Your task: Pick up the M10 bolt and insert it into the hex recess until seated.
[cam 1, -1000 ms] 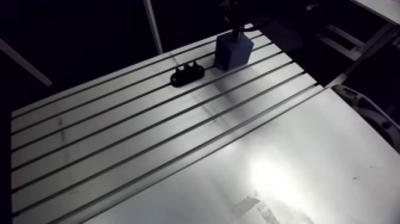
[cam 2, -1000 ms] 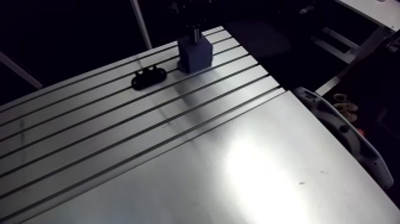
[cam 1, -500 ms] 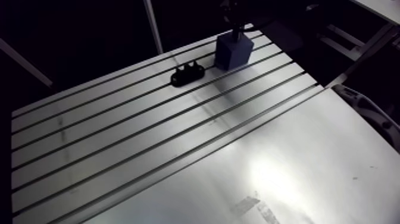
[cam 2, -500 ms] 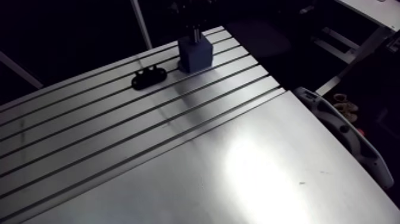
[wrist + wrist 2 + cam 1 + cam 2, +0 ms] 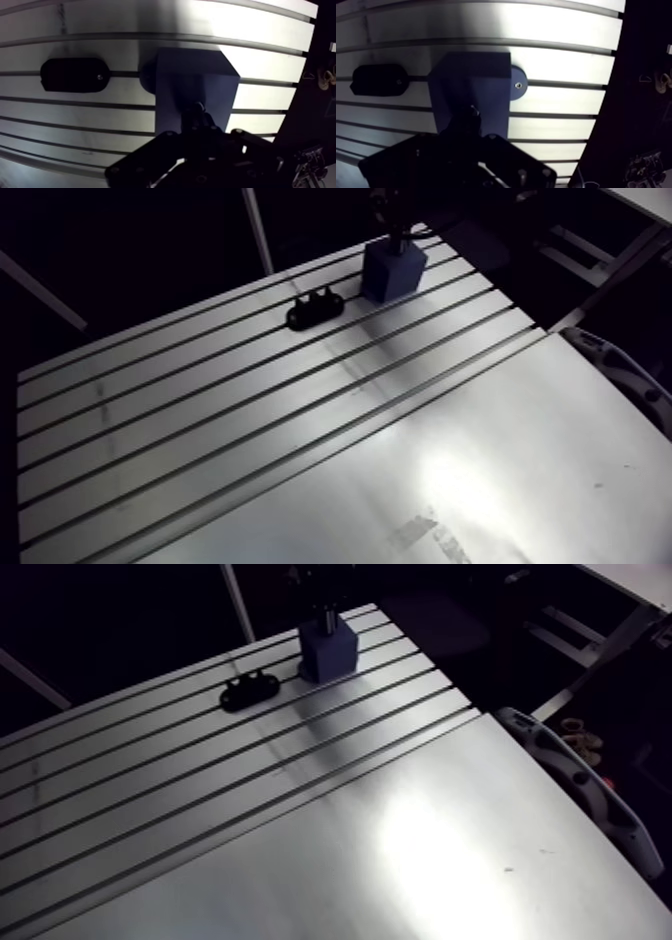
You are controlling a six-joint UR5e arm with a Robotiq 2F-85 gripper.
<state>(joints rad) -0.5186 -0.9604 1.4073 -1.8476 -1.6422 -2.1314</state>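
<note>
A blue block point(image 5: 392, 273) stands at the far end of the slotted table point(image 5: 250, 428). In the wrist view my gripper point(image 5: 197, 114) hangs straight over the block's top point(image 5: 192, 80), a dark shape with its fingers drawn together. A short dark stub with a small glint, apparently the bolt point(image 5: 198, 106), sticks out between the fingertips toward the block. The hex recess is hidden under the gripper. In the arm view the gripper point(image 5: 396, 228) is only a dark shape above the block.
A black oval fixture point(image 5: 315, 310) lies on the table just beside the block. A round blue flange point(image 5: 517, 84) juts from the block's side. A smooth metal plate point(image 5: 500, 468) covers the near right, with a grey curved part point(image 5: 575, 779) at its edge.
The whole arm view has shifted slightly, so the camera moved. The gripper stays over the blue block, and the block and black fixture have not moved.
</note>
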